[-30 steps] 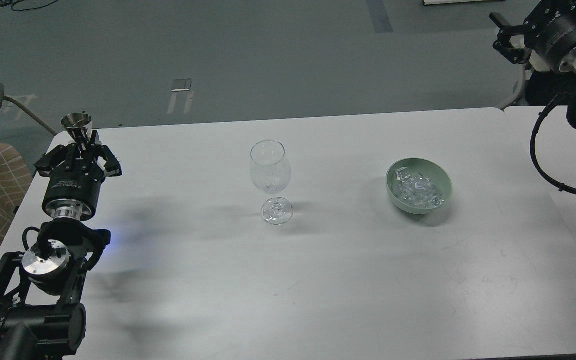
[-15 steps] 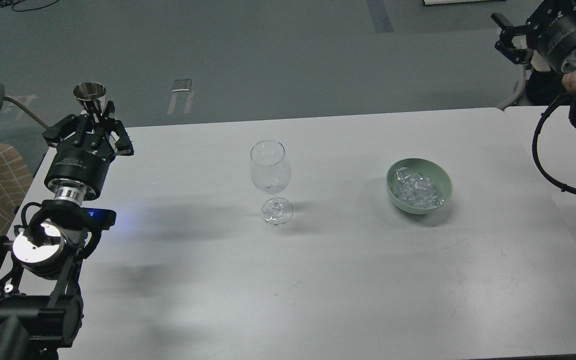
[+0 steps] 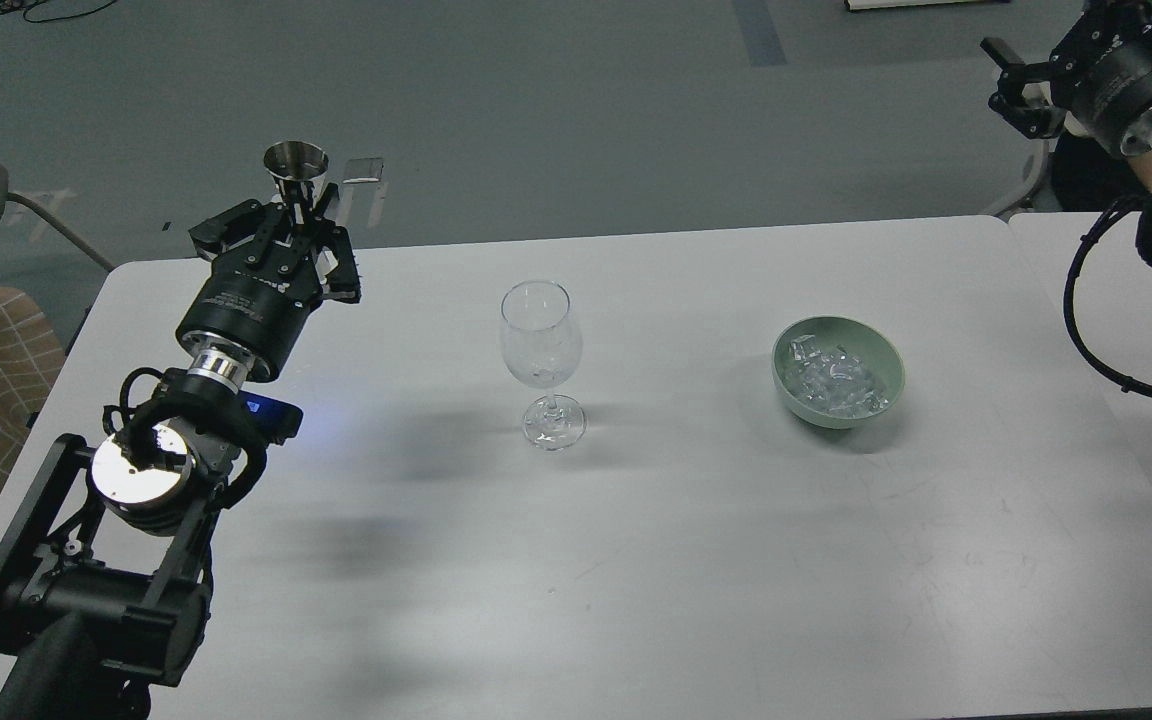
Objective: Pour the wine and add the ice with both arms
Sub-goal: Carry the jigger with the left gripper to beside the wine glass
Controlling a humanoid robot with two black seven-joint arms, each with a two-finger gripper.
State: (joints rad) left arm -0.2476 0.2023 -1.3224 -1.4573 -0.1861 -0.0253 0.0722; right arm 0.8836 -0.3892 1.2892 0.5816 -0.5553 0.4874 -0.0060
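The left end effector [image 3: 298,222] is closed on the narrow waist of a small metal jigger [image 3: 297,172], holding it upright with its open cup on top, above the counter's [image 3: 636,560] far left edge. Its arm [image 3: 151,470] runs back toward seven o'clock, down to the lower left corner. At about four o'clock from the jigger, well apart from it, an upright stemmed wine glass [image 3: 539,350] stands on the counter; whether it holds any wine cannot be told. Further toward three o'clock sits a pale green bowl [image 3: 891,385] filled with ice [image 3: 836,382]. The right end effector [image 3: 1021,90] hangs at the upper right, off the counter's far corner, its fingers spread apart and gripping nothing.
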